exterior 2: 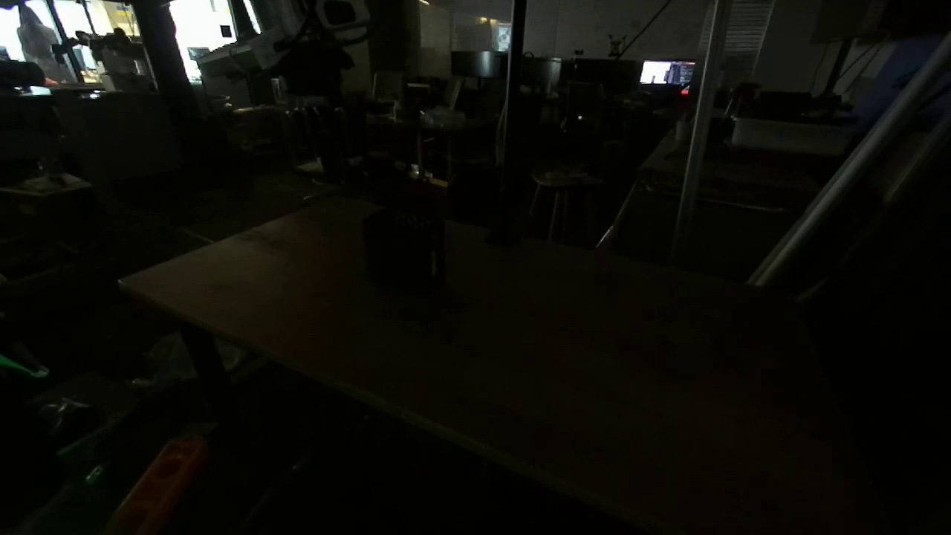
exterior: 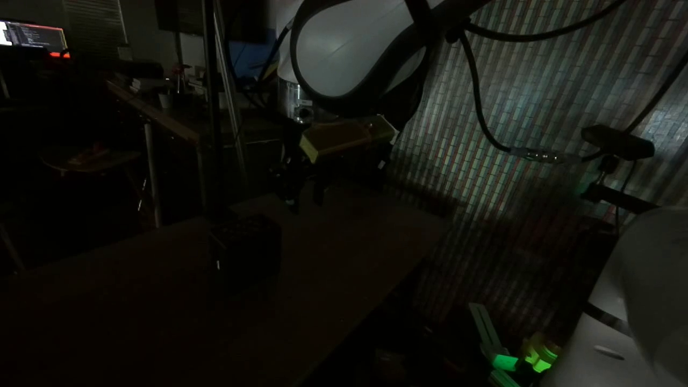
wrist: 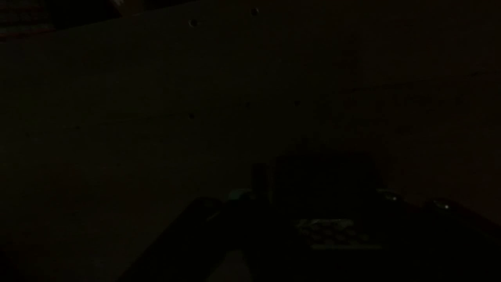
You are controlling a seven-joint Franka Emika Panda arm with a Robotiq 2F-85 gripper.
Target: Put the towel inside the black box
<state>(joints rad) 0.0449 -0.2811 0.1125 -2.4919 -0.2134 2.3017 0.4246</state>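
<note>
The scene is very dark. The black box stands on the table in both exterior views, with a faint pale mark on its side. In the wrist view a dark block that looks like the box shows at lower centre, with a pale patterned patch below it. My gripper is above the table, apart from the box and beyond it in both exterior views. Its fingers stand apart; in the wrist view the right finger merges with the dark. I cannot make out the towel, and cannot tell what lies inside the box.
The brown table carries the box, and a dark upright pole stands just behind it. A yellowish block shows at the arm's wrist. A patterned wall and a camera on a mount are beside the table.
</note>
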